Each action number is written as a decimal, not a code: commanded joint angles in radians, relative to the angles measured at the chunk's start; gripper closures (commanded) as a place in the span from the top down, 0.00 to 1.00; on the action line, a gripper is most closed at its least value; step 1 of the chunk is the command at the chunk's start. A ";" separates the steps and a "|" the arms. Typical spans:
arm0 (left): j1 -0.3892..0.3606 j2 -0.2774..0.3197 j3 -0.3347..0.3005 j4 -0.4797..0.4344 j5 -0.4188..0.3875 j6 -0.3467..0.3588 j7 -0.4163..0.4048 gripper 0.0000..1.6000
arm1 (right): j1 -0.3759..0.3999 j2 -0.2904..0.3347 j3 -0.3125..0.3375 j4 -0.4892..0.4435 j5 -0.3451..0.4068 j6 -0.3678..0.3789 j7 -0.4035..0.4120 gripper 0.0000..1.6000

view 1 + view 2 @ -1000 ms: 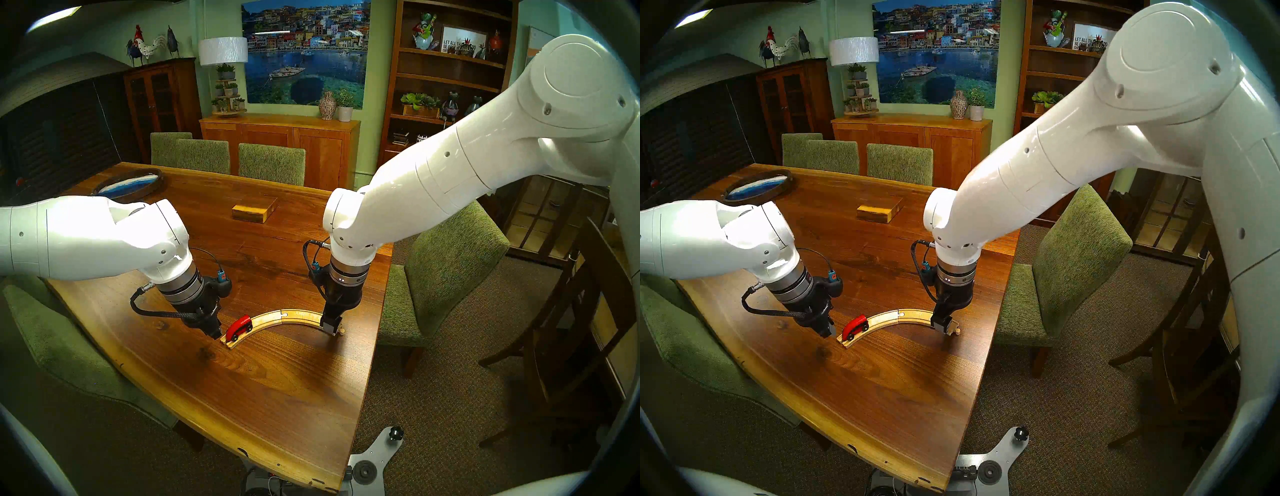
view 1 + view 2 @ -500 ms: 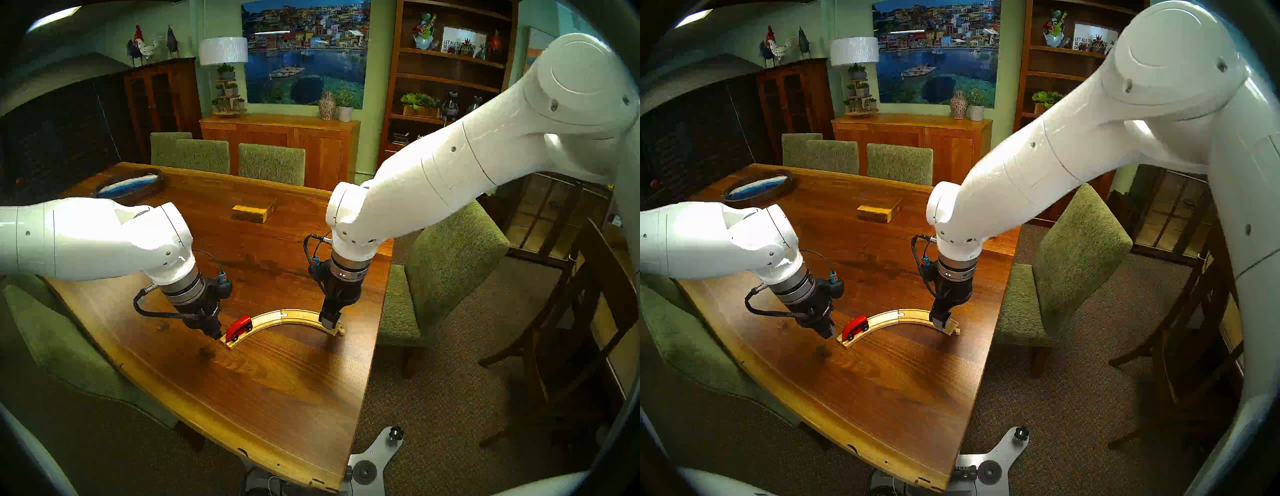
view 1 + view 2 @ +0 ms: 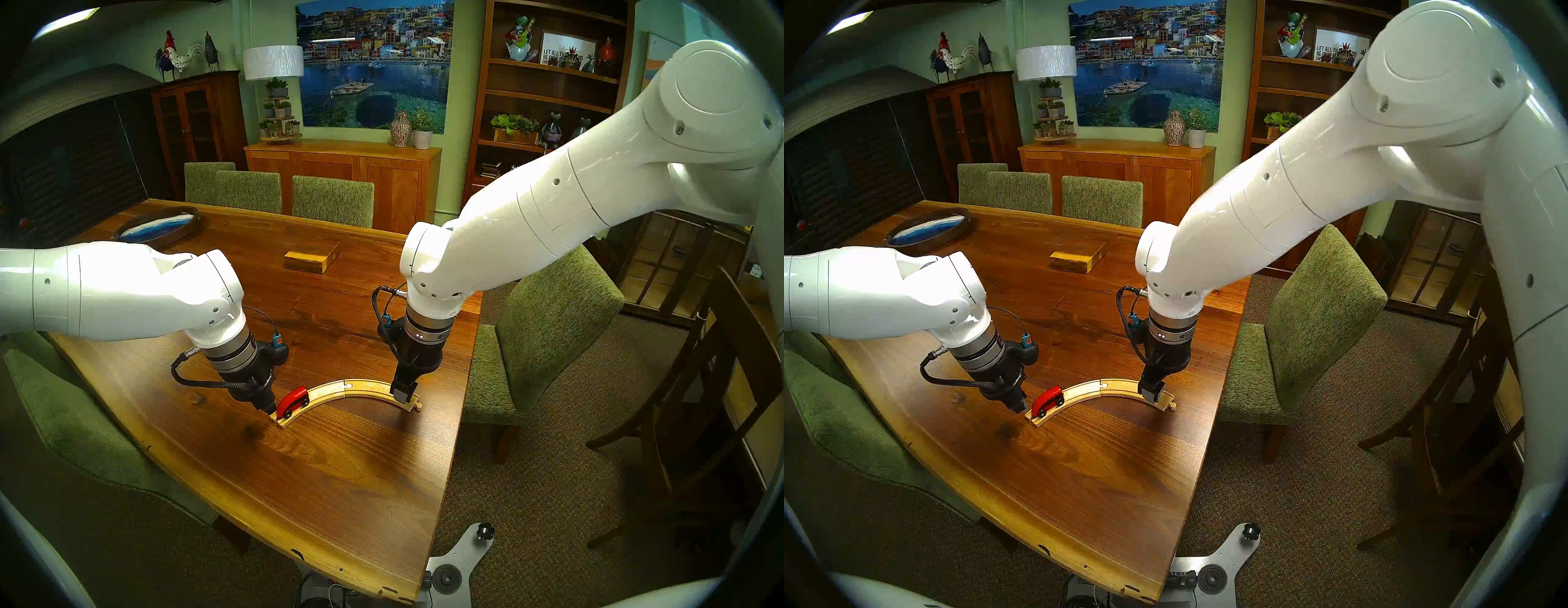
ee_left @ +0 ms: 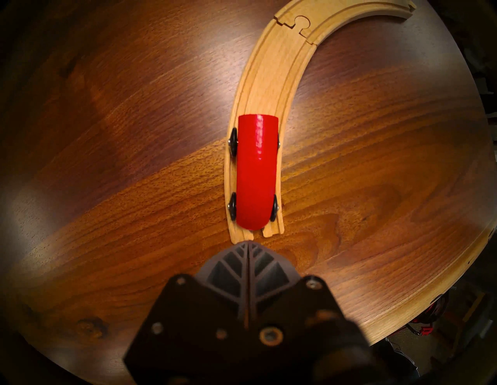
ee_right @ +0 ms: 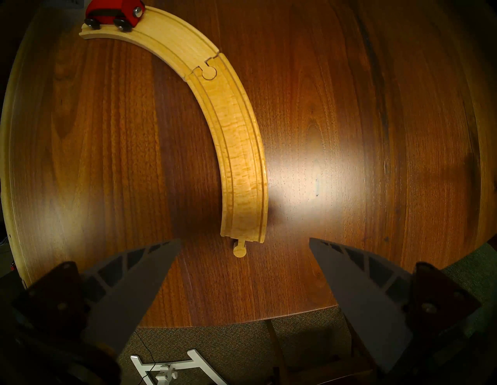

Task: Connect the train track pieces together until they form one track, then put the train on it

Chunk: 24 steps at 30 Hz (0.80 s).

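Note:
The two pale-wood train track pieces lie joined as one curved track on the table, with the seam in the middle. The red train stands on the track's left end, wheels in the grooves. My left gripper is shut and empty, its tip above the table just behind that end. My right gripper hangs open over the track's right end, the peg showing between its fingers.
A rectangular wooden block lies at mid table, and a round dark tray at the far left. Green chairs stand around the table. The table's right edge runs close to the track's peg end.
My right gripper has risen a little off the track's right end, still open. My left arm has shifted slightly right toward the track's left end. Track and train have not moved.

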 commanded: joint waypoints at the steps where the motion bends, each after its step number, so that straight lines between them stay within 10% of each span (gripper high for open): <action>1: 0.000 -0.056 -0.030 0.046 -0.012 -0.009 -0.010 0.00 | 0.034 0.009 0.005 0.007 0.002 0.004 -0.006 1.00; 24: 0.040 -0.180 -0.053 0.175 -0.034 -0.024 -0.044 0.00 | 0.033 0.011 0.008 0.007 0.001 0.006 -0.009 1.00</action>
